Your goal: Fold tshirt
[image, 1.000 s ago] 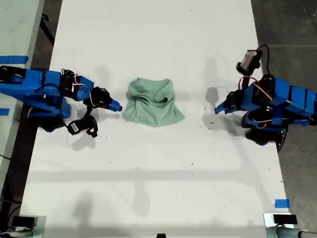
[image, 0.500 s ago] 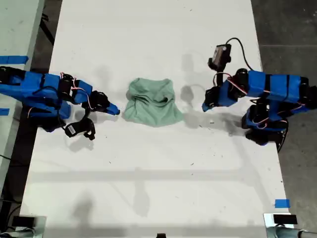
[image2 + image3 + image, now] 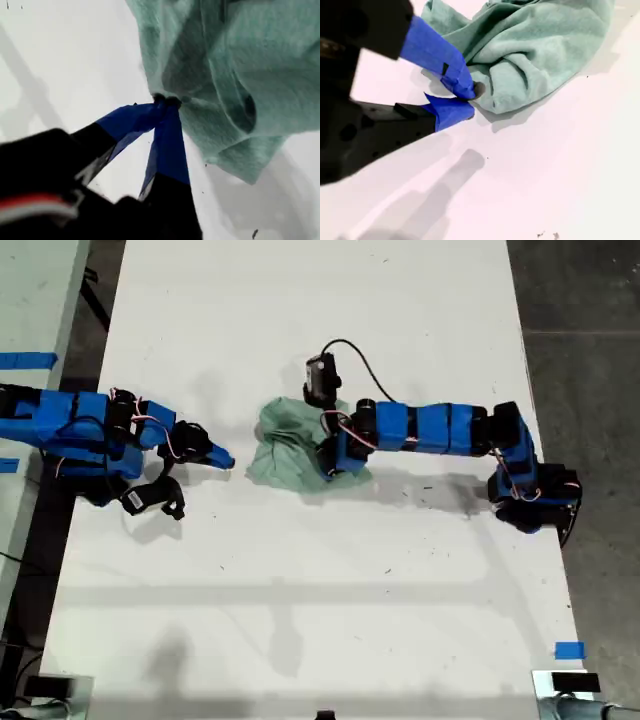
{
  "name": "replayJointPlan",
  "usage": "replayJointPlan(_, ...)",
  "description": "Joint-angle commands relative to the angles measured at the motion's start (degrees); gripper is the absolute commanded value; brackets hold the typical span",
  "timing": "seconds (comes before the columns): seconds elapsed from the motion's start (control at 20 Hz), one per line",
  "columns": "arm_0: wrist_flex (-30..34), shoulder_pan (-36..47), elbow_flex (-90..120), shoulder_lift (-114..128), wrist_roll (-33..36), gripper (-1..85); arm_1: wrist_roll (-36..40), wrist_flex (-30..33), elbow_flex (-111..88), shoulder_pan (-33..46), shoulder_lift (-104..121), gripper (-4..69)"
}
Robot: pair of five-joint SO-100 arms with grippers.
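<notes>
The tshirt [image 3: 290,440] lies bunched in a rumpled heap, about as wide as it is deep, so I judge it has no clear long axis yet. My first gripper [image 3: 328,455] reaches over the tshirt from the exterior view's right. Its jaws are drawn together, tips pressed at a fold [image 3: 166,101]; whether any cloth is pinched between them I cannot tell. My second gripper [image 3: 470,100] sits just beside the tshirt's near corner on the opposite side, jaws slightly parted and holding nothing. The first gripper is therefore the nearer, already on the cloth, which must be spread before folding. Around the tshirt the white table [image 3: 300,590] is bare, with dark floor [image 3: 580,300] beyond its edge.
</notes>
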State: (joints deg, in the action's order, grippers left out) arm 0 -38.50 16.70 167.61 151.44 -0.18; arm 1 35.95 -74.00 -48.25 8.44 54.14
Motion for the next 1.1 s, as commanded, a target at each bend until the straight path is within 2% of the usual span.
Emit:
replayJointPlan(0.0, 1.9, 0.0, -1.0, -0.4, 0.4, 2.3, 1.0, -0.6, 7.4, -0.4, 0.3, -1.6)
replayJointPlan(0.15, 2.1, 0.0, -1.0, -0.6, 0.4, 2.3, 2.9, -0.3, 7.1, 1.4, 0.2, -1.6)
replayJointPlan(0.25, 2.2, -0.1, -1.0, -0.7, 0.4, 2.2, 6.8, 0.4, 7.2, 5.5, 0.3, -1.6)
replayJointPlan(0.45, 2.2, -0.4, -1.0, -0.7, 0.2, 2.1, 18.4, 4.3, 7.2, 21.4, -3.1, -1.6)
replayJointPlan(0.55, 2.3, -0.5, -1.0, -0.7, 0.2, 2.1, 21.8, 5.1, 7.9, 29.6, -4.4, -1.6)
replayJointPlan(0.7, 2.6, -0.3, -0.9, -0.7, 0.4, 2.1, 26.2, 4.8, 7.9, 36.6, 0.2, -1.6)
replayJointPlan(0.85, 2.7, 0.1, -0.8, -0.7, 0.5, 1.9, 26.5, -2.4, 3.7, 37.5, 12.7, -1.6)
replayJointPlan(0.95, 2.8, 0.3, -0.7, -0.7, 0.5, 2.1, 24.6, -8.4, -3.4, 35.5, 22.5, -1.6)
replayJointPlan(1.05, 3.2, 0.9, -0.4, -0.7, 0.5, 1.7, 21.4, -8.4, -19.2, 32.2, 36.8, -1.6)
